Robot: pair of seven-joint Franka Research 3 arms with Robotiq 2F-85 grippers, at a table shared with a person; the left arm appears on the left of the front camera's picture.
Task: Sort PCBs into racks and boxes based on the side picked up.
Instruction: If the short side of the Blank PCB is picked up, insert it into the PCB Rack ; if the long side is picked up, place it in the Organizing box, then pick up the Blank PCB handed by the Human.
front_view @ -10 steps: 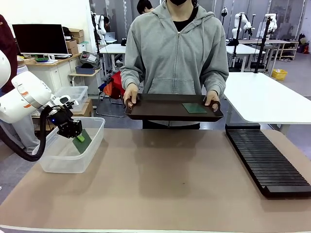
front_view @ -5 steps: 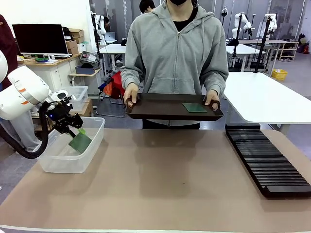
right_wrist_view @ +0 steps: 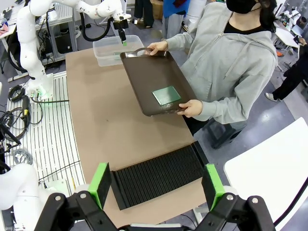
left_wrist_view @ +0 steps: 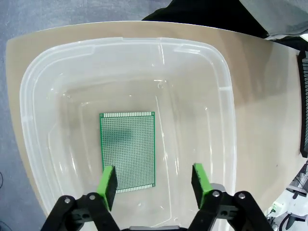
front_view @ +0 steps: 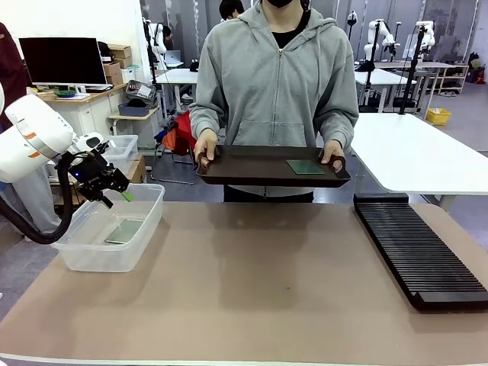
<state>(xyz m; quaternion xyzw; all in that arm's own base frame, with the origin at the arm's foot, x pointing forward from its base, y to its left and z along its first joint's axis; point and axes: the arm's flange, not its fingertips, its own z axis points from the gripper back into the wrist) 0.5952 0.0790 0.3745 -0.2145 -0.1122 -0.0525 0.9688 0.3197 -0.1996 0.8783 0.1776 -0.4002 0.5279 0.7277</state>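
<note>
Clear plastic forms the box, which we locate at the left of the front view, standing on the brown table. One PCB lies flat on the box floor with a finely dotted green face turned up. In the left wrist view it sits left of centre, apart from the box walls.

We find the left gripper hanging above the box. Its green-padded fingers are spread apart and nothing is between them.

The second PCB lies flat on a dark brown tray, toward the tray's right end in the front view. A person in a grey hoodie holds this tray level at upper centre, beyond the table's far edge, with one hand at its left end and the other hand at its right end.

The black slotted rack lies flat along the right side of the front view.

We see the right gripper high above the table, its fingers wide apart and gripping nothing. The rack appears at lower centre of the right wrist view.
</note>
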